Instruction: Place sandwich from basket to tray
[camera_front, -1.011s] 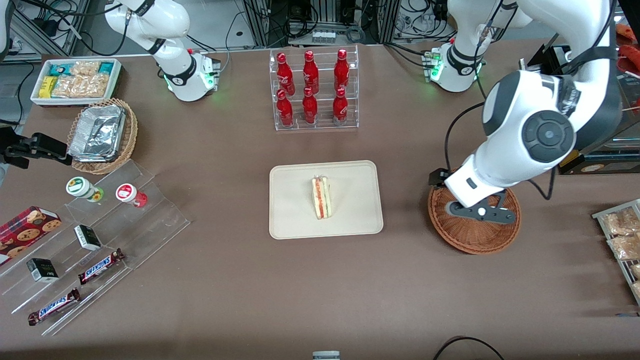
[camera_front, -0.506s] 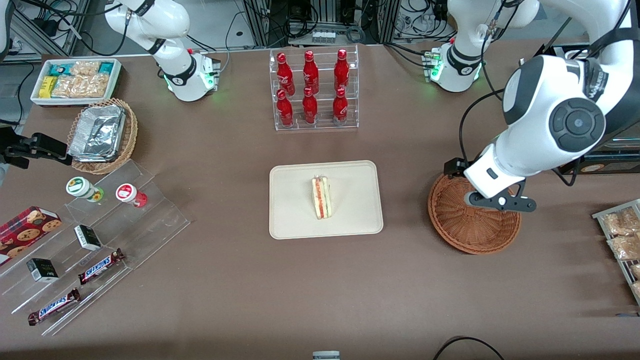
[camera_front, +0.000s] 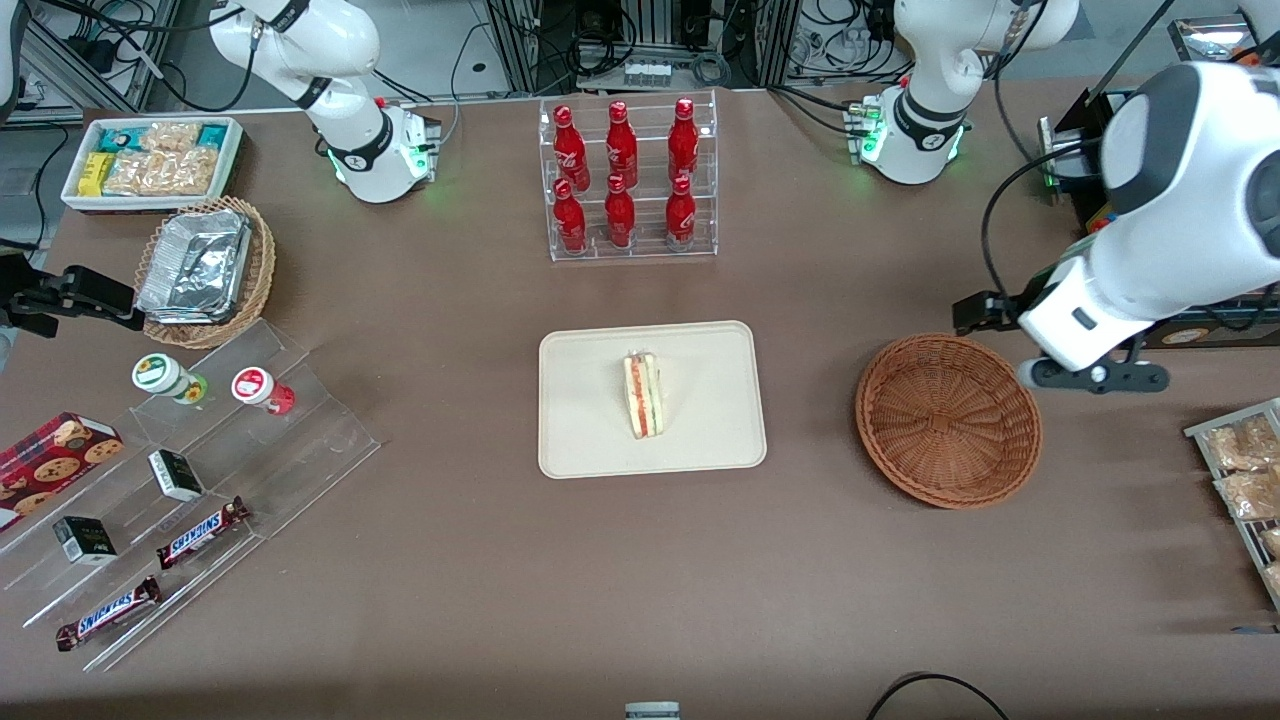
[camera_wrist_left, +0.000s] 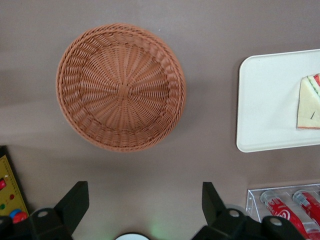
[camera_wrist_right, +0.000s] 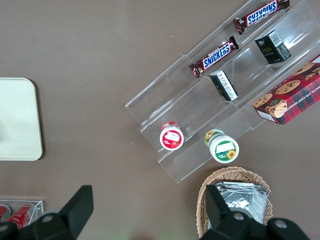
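Brown table, sandwich (camera_front: 642, 394) on tray (camera_front: 720, 440), tool (camera_wrist_left: 145, 207) spread wide, seemingly raised beside basket (camera_front: 947, 420).

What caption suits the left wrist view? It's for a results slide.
Open gripper hovers above bare table beside the empty basket; sandwich rests on the tray.

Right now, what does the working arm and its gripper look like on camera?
The left arm is glossy white with dark grey joint caps and a black cable looping off it. Its gripper, beside the basket, is black, with two wedge-shaped fingers apart.
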